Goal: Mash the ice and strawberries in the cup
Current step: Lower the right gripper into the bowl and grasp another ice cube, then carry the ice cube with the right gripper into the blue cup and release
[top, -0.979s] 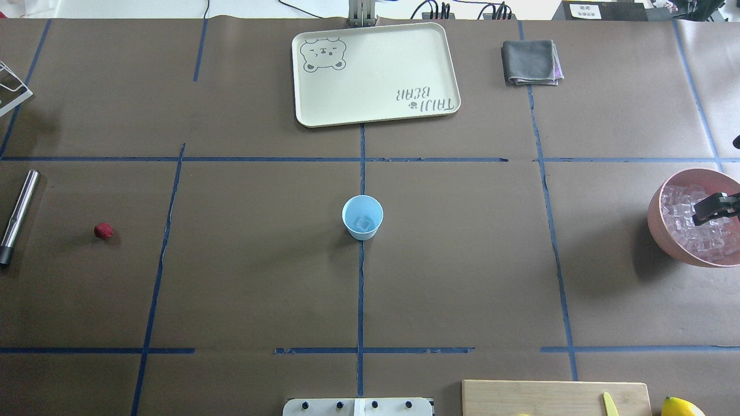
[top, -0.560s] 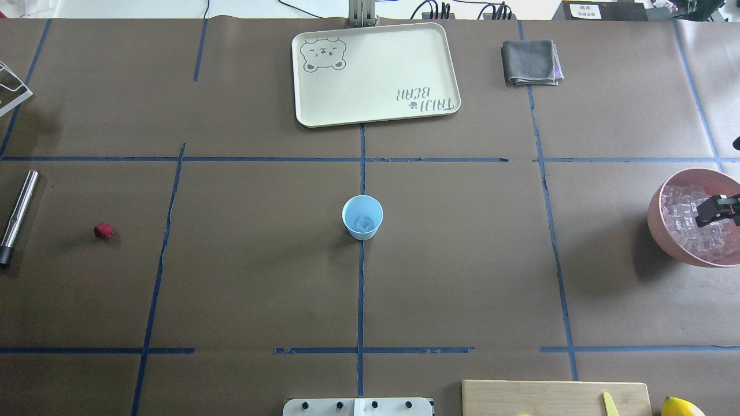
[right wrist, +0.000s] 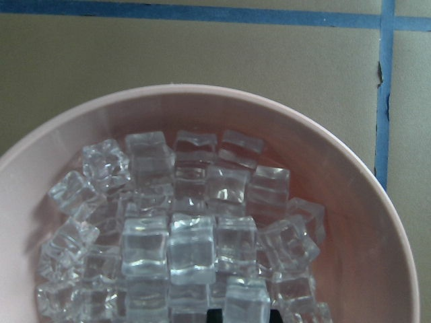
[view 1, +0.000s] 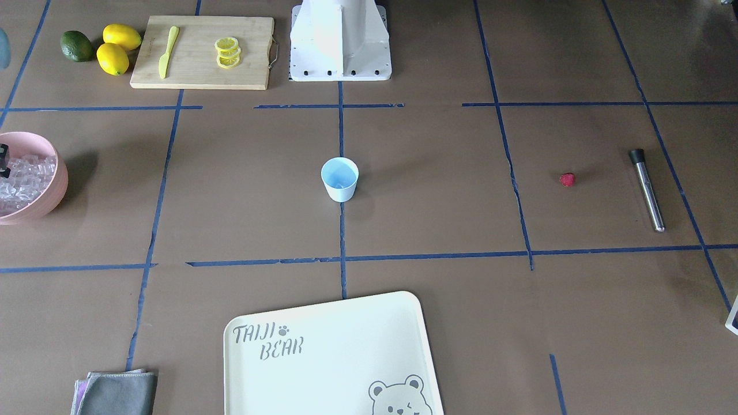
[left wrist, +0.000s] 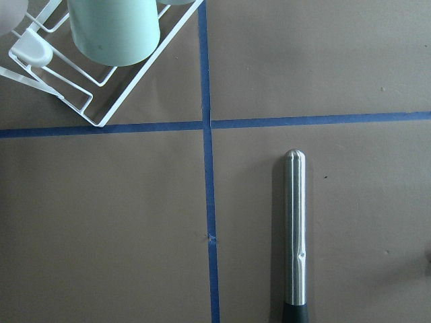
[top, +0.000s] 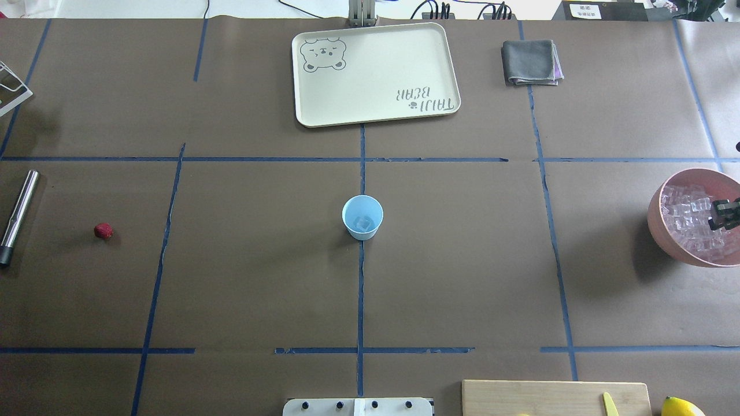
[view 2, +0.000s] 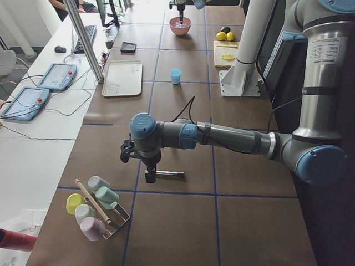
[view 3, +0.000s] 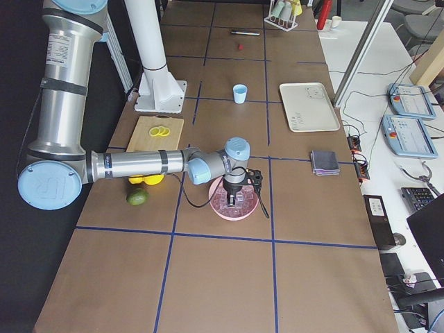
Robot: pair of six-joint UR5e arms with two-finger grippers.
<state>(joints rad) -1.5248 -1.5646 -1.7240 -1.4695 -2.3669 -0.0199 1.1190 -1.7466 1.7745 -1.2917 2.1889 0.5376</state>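
Dozens of ice cubes [right wrist: 192, 245] lie heaped in the pink bowl [top: 656, 222] directly beneath my right gripper [top: 727, 215], whose opening I cannot make out, while the cup [top: 362, 216] stands well apart at table centre, to my left, the strawberry [top: 103, 231] farther that way.

One cup [top: 362, 216], one strawberry [top: 103, 231], one pink bowl [top: 654, 222] holding many ice cubes [top: 688, 216], one tray [top: 376, 69], one metal rod [top: 18, 209], two lemons [view 1: 121, 37], three lemon slices [view 1: 227, 52].
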